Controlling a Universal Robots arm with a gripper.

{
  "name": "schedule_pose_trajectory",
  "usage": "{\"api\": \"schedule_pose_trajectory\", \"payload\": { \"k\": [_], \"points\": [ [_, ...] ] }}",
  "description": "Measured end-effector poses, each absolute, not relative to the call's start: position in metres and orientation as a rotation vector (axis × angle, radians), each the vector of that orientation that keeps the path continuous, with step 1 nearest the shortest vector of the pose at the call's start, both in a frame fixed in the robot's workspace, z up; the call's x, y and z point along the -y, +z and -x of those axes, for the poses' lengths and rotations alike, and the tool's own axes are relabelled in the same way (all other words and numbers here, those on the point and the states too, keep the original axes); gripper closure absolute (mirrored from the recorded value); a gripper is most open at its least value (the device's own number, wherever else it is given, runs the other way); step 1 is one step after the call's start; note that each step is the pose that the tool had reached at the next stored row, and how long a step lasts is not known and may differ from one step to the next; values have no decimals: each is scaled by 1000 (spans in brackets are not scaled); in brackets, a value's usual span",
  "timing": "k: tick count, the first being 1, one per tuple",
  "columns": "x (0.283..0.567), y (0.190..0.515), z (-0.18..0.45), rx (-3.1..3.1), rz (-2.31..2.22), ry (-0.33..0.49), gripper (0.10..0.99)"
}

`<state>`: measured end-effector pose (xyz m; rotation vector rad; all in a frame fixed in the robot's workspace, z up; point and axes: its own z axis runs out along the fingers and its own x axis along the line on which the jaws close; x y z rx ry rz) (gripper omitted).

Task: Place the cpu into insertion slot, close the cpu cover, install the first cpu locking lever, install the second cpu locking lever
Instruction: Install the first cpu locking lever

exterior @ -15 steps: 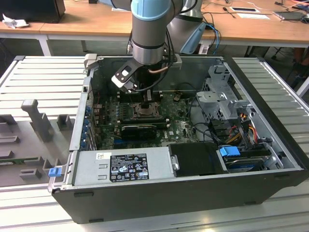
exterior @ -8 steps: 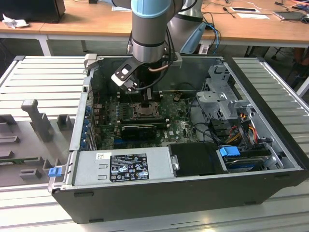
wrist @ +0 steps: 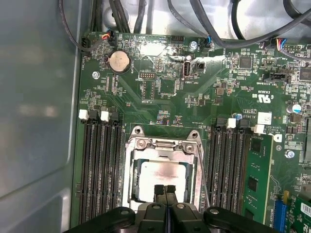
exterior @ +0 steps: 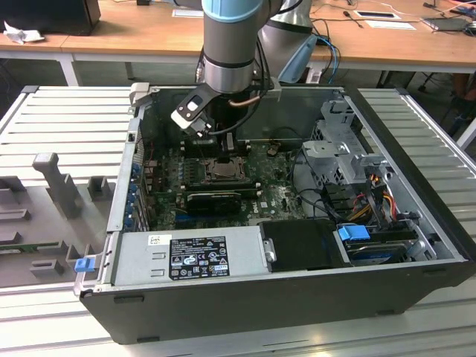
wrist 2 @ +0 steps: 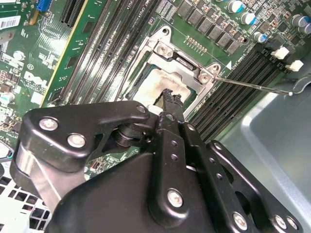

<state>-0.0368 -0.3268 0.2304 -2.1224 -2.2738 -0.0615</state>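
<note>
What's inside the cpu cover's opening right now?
The pale cpu shows through the cpu cover opening. The fingers hide one edge of it; what lies under it is covered.

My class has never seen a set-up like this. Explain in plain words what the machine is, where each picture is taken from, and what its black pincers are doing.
The machine is a grey robot arm reaching down into an open black computer case. The exterior view comes from a camera standing off the arm; both wrist views come from cameras riding on it, looking past its black gripper. The gripper's fingers are shut, gripping nothing, tips right over the cpu, a pale silver square chip lying in the insertion slot on the green motherboard. The cpu cover, a thin grey metal frame, lies flat around the chip.
</note>
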Motion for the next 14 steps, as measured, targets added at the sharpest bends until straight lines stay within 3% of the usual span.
{"api": "schedule_pose_trajectory", "payload": {
  "k": [14],
  "points": [
    [327,242,37,2275,2124,-59,980]
  ]
}}
